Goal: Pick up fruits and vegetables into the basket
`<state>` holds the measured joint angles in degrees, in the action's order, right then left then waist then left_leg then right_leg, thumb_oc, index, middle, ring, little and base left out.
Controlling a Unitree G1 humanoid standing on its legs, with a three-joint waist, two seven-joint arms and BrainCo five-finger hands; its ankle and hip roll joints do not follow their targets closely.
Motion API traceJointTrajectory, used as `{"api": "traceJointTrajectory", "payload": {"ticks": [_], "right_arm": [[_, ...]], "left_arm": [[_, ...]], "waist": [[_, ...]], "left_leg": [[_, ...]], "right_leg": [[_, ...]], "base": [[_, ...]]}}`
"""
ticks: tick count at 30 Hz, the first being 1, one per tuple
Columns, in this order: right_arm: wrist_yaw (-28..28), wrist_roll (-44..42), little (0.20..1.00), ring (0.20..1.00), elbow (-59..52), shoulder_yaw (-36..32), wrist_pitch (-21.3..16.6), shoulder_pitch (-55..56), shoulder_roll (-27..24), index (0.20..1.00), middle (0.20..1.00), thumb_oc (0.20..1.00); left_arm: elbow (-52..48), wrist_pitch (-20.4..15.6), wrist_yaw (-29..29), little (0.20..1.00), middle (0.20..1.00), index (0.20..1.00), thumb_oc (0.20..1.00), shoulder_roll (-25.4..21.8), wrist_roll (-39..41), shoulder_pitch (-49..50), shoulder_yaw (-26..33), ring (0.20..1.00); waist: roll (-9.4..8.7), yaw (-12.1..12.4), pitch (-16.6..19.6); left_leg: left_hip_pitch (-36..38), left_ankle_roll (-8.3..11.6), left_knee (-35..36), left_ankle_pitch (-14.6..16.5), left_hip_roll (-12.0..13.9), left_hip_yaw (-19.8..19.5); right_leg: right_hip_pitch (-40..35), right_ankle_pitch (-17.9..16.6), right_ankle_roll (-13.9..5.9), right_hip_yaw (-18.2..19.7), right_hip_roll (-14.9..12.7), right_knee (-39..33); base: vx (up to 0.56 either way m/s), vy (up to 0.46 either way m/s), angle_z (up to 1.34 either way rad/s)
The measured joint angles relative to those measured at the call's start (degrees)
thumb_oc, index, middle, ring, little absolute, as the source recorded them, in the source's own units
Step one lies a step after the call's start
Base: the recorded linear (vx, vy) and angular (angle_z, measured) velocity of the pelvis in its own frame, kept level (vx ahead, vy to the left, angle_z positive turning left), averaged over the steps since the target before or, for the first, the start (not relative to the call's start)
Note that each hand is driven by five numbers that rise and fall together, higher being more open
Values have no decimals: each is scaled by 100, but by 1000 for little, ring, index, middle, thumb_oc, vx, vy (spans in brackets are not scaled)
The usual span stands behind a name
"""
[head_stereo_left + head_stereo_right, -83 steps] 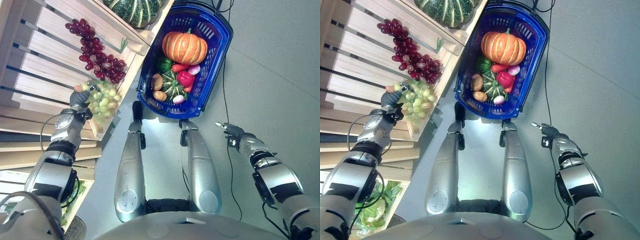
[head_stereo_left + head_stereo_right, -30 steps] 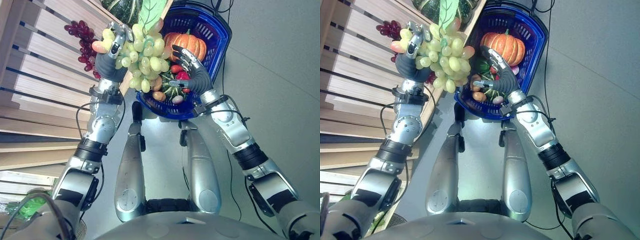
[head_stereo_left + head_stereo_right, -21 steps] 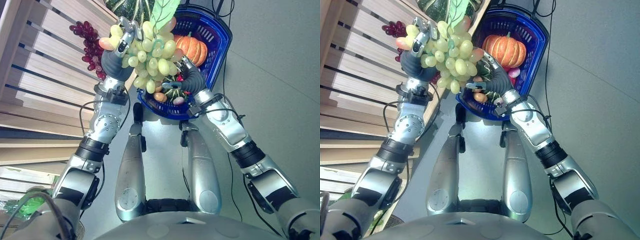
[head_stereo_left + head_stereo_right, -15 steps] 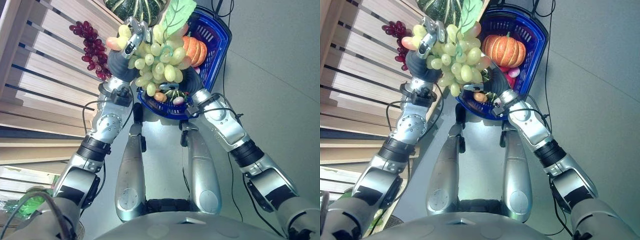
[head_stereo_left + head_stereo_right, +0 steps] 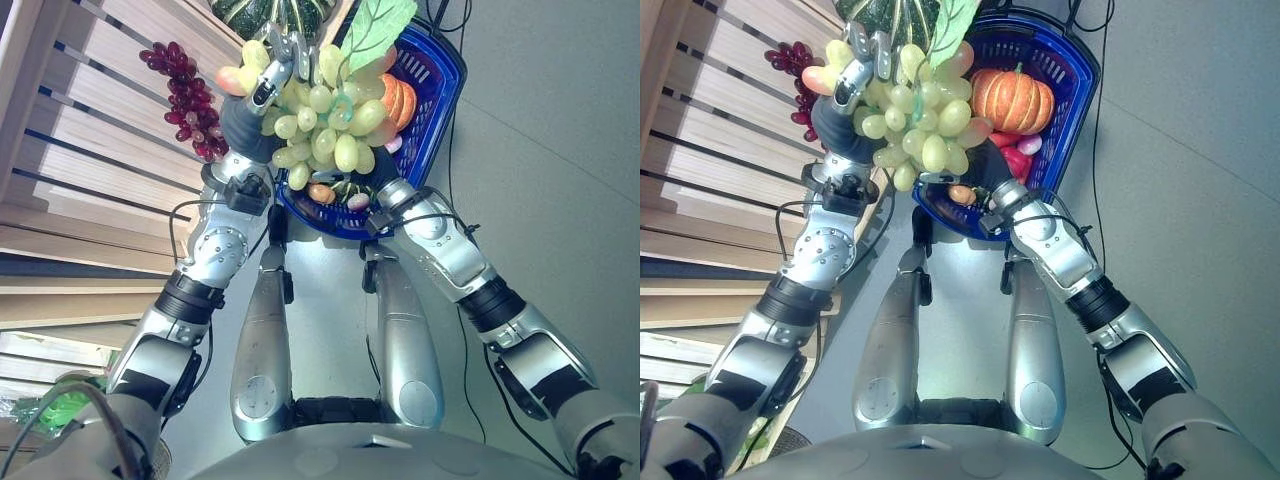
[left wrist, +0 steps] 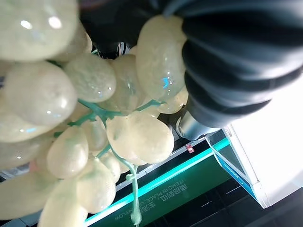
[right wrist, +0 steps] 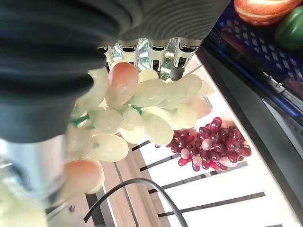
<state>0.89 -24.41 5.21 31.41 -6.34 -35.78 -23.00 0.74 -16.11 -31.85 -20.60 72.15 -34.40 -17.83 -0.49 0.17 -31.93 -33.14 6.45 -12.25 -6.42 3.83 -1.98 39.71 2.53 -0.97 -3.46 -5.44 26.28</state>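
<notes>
Clearly mid-carry — the left hand point(image 5: 252, 120) is clamped on the green grape bunch point(image 5: 325, 115), held high over the blue basket's point(image 5: 1072, 95) near edge with the right hand point(image 5: 985, 165) beneath, fingers hidden — next, I'd judge, pass it to the right hand.

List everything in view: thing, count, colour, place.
green grapes: one bunch, pale green with a leaf, held up between shelf and basket
red grapes: one bunch, dark red, on the wooden shelf
squash: one, dark green striped, upper shelf
basket: one, blue, on the floor
pumpkin: one, orange, in the basket
left hand: curled on the green grapes
right hand: beside the bunch, fingers hidden
</notes>
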Motion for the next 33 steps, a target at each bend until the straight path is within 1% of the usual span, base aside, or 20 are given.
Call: {"api": "traceJointTrajectory", "payload": {"ticks": [7, 17, 18, 19, 20, 21, 22, 23, 25, 29, 30, 31, 33], "right_arm": [[0, -144, 200, 200, 7, 78, 34, -4, -7, 200, 200, 200], [-17, -151, 200, 200, 6, 109, 33, -4, -11, 200, 200, 200], [-13, -153, 200, 200, 7, 107, 33, -4, -11, 200, 200, 200], [-7, -153, 200, 200, 7, 107, 33, -3, -11, 200, 200, 200], [-5, -151, 200, 200, 7, 107, 33, -3, -11, 200, 200, 200], [0, -149, 200, 200, 7, 106, 33, -2, -11, 200, 200, 200], [4, -149, 200, 200, 8, 107, 33, -2, -11, 200, 200, 200], [10, -148, 200, 200, 8, 107, 33, -2, -10, 200, 200, 200], [21, -149, 200, 200, 8, 105, 33, -2, -15, 200, 200, 200], [75, -160, 200, 200, 8, 58, -9, 6, -33, 200, 200, 200], [98, -161, 200, 200, 8, 22, -33, 19, -30, 200, 200, 200], [127, -165, 200, 200, 10, -27, -85, 30, -61, 200, 200, 200], [175, -213, 200, 200, 10, -183, -144, 50, -60, 200, 200, 200]], "left_arm": [[-70, 98, -4, 200, 200, 200, 200, 83, 41, -57, -46, 200], [-70, 91, 9, 200, 200, 200, 200, 113, 34, -87, -46, 200], [-70, 72, 80, 203, 203, 203, 203, 113, 0, -95, -46, 203], [-70, 53, 174, 285, 285, 285, 285, 113, -20, -106, -46, 285], [-70, 23, 236, 391, 391, 391, 391, 111, -30, -111, -45, 391], [-70, -70, 489, 1000, 1000, 1000, 1000, 118, -158, -121, -45, 1000], [-70, -94, 607, 1000, 1000, 1000, 1000, 118, -254, -121, -42, 1000], [-70, -183, 898, 1000, 1000, 1000, 1000, 111, -504, -111, -40, 1000], [-70, -277, 1225, 1000, 1000, 1000, 1000, 78, -847, -103, -42, 1000], [-46, -655, 2518, 1000, 1000, 1000, 1000, -183, -2129, 17, -21, 1000], [-34, -715, 2792, 1000, 1000, 1000, 1000, -259, -2407, 77, 4, 1000], [-11, -796, 3195, 1000, 1000, 1000, 1000, -322, -2877, 140, 69, 1000], [47, -852, 3771, 1000, 1000, 1000, 1000, -450, -3580, 220, 193, 1000]], "waist": [[0, 2, 0], [1, 46, 0], [1, 64, -1], [2, 78, -1], [2, 86, -1], [2, 112, -1], [2, 121, -1], [2, 132, -1], [3, 138, -1], [32, 133, -6], [46, 135, -1], [50, 138, -1], [54, 151, -2]], "left_leg": [[2, -1, 0, -2, 0, 0], [8, 4, 58, -16, 0, 0], [9, 4, 63, -17, 0, 0], [9, 4, 65, -17, 0, 0], [9, 4, 65, -17, 0, 0], [9, 4, 65, -17, 0, 0], [9, 5, 65, -17, 0, -1], [9, 5, 65, -18, 0, -4], [9, 6, 69, -23, -1, -7], [5, 5, 94, -32, 0, -13], [5, 3, 112, -35, 0, -14], [5, 9, 149, -55, 0, -15], [-25, 20, 180, -81, 0, -21]], "right_leg": [[1, 14, -21, 0, 0, 5], [4, 10, -15, -5, 1, -26], [4, 10, -14, -5, 1, -28], [4, 11, -15, -6, 1, -30], [4, 11, -15, -6, 1, -30], [4, 12, -17, -6, 1, -28], [4, 13, -19, -7, 0, -28], [4, 14, -20, -10, 0, -27], [4, 14, -21, -14, -2, -26], [20, 21, -17, -20, -4, -24], [30, 24, -13, -21, -4, -24], [47, 29, -11, -23, -6, -21], [97, 42, 1, -35, -6, -4]], "base": [[0, 0, 0], [0, 0, 0], [0, 0, 0], [0, 0, 0], [0, 0, 0], [0, 0, 0], [0, 0, 0], [0, 0, 0], [0, 0, 0], [0, 0, 0], [0, 0, 0], [0, 0, 0], [0, 0, 0]]}}
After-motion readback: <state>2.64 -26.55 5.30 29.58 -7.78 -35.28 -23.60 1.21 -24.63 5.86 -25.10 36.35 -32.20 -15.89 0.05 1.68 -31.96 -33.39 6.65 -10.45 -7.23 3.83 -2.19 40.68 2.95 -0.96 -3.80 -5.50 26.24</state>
